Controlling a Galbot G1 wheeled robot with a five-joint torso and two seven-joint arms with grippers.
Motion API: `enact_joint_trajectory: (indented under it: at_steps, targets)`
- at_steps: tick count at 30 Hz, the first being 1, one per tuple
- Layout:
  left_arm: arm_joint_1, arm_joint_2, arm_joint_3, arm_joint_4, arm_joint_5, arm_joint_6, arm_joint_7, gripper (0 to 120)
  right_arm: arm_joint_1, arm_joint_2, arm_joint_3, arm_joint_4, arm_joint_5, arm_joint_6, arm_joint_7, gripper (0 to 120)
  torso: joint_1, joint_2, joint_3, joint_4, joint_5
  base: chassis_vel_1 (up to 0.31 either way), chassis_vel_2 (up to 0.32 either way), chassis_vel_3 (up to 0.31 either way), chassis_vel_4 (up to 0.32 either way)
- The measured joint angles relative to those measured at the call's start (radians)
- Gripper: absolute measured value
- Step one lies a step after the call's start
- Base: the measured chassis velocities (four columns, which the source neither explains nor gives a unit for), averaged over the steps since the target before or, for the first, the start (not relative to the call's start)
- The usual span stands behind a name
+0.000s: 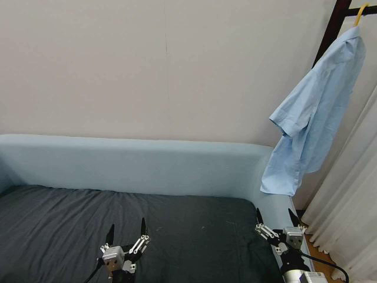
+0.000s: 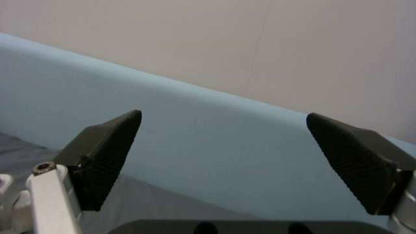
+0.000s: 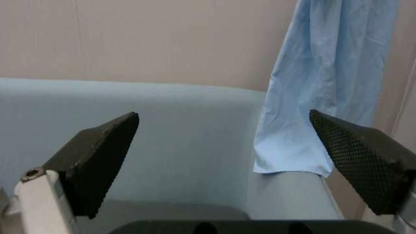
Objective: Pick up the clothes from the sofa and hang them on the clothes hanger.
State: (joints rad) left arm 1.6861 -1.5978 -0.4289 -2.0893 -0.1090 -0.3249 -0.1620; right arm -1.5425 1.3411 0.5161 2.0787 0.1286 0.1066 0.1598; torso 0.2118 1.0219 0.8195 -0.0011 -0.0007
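Two arms low: left end effector (image 1: 126,227) at 7 o'clock, right end effector (image 1: 274,216) at 5 o'clock, jaws spread wide, empty, above pale-blue fabric sofa (image 1: 135,166). Light-blue short-sleeved shirt (image 1: 315,118) hangs from yellow hanger (image 1: 360,13), 2 o'clock.

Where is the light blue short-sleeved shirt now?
In the head view, the light blue short-sleeved shirt hangs at upper right on a yellow hanger, its hem by the right end of the pale blue sofa.
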Motion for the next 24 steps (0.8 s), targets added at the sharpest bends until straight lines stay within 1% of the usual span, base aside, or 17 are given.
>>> enact_joint_trajectory:
  at_steps: [24]
  targets:
    - [-0.003, 0.003, 0.000, 0.000, -0.004, 0.001, 0.003, 100, 0.007, -0.005, -0.003, -0.003, 0.007, 0.000, 0.002, 100, 0.000, 0.000, 0.000, -0.0001, 0.0001, 0.000, 0.000, 0.000, 0.000]
